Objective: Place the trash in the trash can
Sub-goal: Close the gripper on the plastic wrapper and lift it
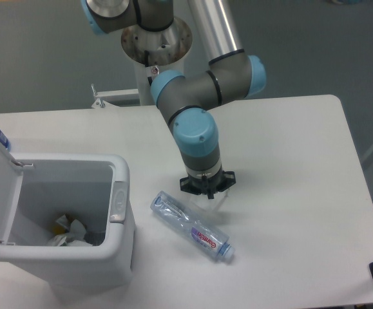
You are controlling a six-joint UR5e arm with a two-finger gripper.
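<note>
Jaws (207,196) are hovering above the tabletop (289,161), right over the spot just far-right of the bottle (191,226), but the wrist blocks them, so I cannot tell whether they are open or closed on anything. Only a pale sliver of the crumpled wrapper (217,202) peeks out beneath the tool; its green streak is not visible. The crushed bottle lies loose, slanting from near the trash can (118,212) toward the near right, cap end nearest. The trash can stands at the left with its lid tipped open and scraps already inside.

Judging from this, a weak pinch on such a soft lump could let it slip free on lifting. The tool also sits close to the bottle, so a sideways move might nudge it.
</note>
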